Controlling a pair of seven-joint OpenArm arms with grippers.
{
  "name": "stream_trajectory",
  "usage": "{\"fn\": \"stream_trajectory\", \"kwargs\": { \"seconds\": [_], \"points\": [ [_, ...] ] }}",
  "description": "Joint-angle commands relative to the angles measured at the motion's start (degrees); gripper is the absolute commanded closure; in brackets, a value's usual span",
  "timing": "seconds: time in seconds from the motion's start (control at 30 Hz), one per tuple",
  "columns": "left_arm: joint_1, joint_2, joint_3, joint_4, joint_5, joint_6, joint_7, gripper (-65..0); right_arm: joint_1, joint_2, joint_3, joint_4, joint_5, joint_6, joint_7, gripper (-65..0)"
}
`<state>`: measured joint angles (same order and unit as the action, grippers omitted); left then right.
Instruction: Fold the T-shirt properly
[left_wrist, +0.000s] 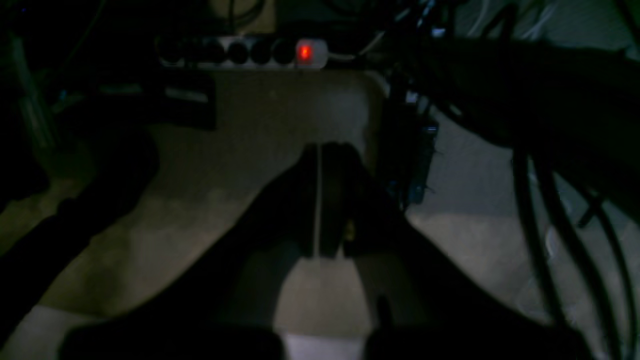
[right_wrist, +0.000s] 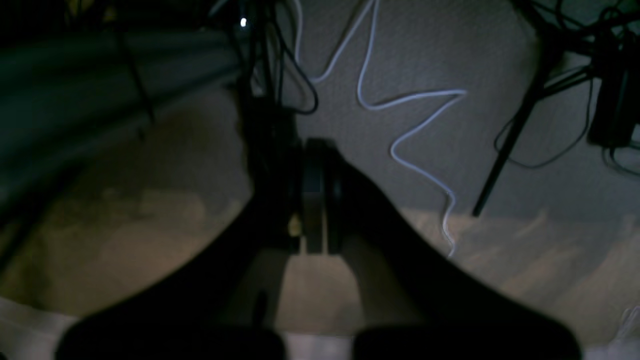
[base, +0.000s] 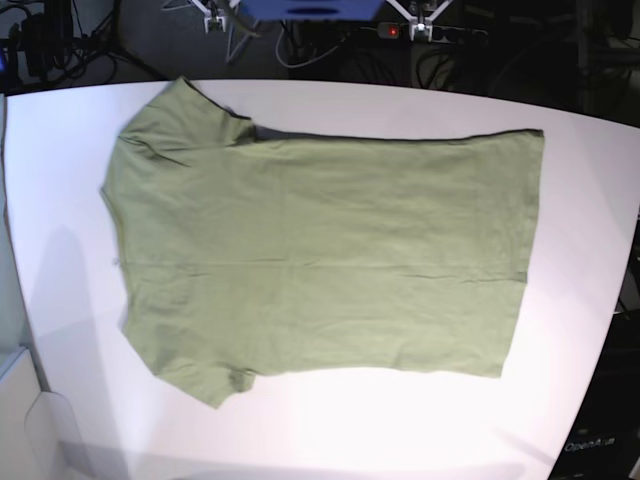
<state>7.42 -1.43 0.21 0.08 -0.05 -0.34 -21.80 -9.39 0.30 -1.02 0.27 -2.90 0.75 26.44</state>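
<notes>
Lay spread flat on the white table (base: 585, 200), the olive-green T-shirt (base: 320, 250), sideways in the base view: collar and shoulders toward the table's left edge, hem toward the right edge, one sleeve pointing to the far-left corner and the other toward the near edge. Showed shallow wrinkles and a faint crease along the middle, but no fold made. Judged, then, as the very start: cloth laid out, first fold not yet begun. Neither arm seen over the table in the base view. Left gripper (left_wrist: 320, 200) seen in its own dim wrist view, jaws pressed together with a thin pale line between them, holding nothing, aimed at a dark floor with a power strip (left_wrist: 245, 51) and its red light beyond. Right gripper (right_wrist: 315, 200) likewise closed and empty in its wrist view, above a floor crossed by a white cable (right_wrist: 400, 100). Called for next, probably: bringing both arms in over the table, parting the jaws, and pinching the cloth at an edge, perhaps sleeve and hem on one long side, to carry it across.
</notes>
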Motion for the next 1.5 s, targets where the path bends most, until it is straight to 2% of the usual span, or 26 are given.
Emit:
{"fn": "stream_trajectory", "kwargs": {
  "seconds": [0.0, 0.1, 0.33, 0.4, 0.6, 0.8, 1.1, 1.3, 1.47],
  "points": [
    [0.8, -0.63, -0.16, -0.03, -0.34, -0.23, -1.98, -0.6, -1.12, 0.01, -0.08, 0.03, -0.31, -0.71, 2.62, -0.4],
    [2.38, -1.95, -0.34, -0.08, -1.31, -5.16, -6.2, -0.6, -4.02, 0.19, -0.08, 0.03, -0.75, -0.8, 9.83, -0.4],
    [6.69, -5.56, -3.5, -0.08, -9.13, -15.18, -16.22, -0.6, -10.44, 2.39, -0.08, -0.05, -1.9, -0.62, 26.53, -0.4],
    [8.27, -5.65, -3.42, -0.08, -10.19, -16.23, -20.53, -0.6, -12.11, 2.56, -0.08, -0.05, -1.9, -0.62, 30.22, -0.4],
    [12.84, -5.73, -2.98, -0.08, -9.66, -16.14, -31.43, -0.6, -15.98, 3.44, -0.08, -0.05, -1.9, -0.62, 40.68, -0.6],
    [16.36, -5.73, -2.89, -0.08, -9.57, -16.23, -38.37, -0.6, -19.4, 3.53, 0.18, 0.12, -1.9, -0.8, 51.41, -0.6],
    [21.55, -5.73, -2.89, -0.08, -9.57, -16.23, -53.58, -0.6, -20.28, 4.14, 0.09, 0.3, -1.81, -0.89, 51.41, -0.6],
    [22.69, -5.65, -2.89, -0.08, -9.66, -16.23, -53.67, -0.6, -21.69, 4.85, 0.09, 1.35, -1.81, -0.89, 51.59, -0.6],
    [23.04, -5.65, -3.24, 0.49, -9.75, -16.23, -53.76, -0.6, -28.19, 5.02, 0.27, 13.84, -1.81, -0.89, 51.41, -0.7]
  ]
}}
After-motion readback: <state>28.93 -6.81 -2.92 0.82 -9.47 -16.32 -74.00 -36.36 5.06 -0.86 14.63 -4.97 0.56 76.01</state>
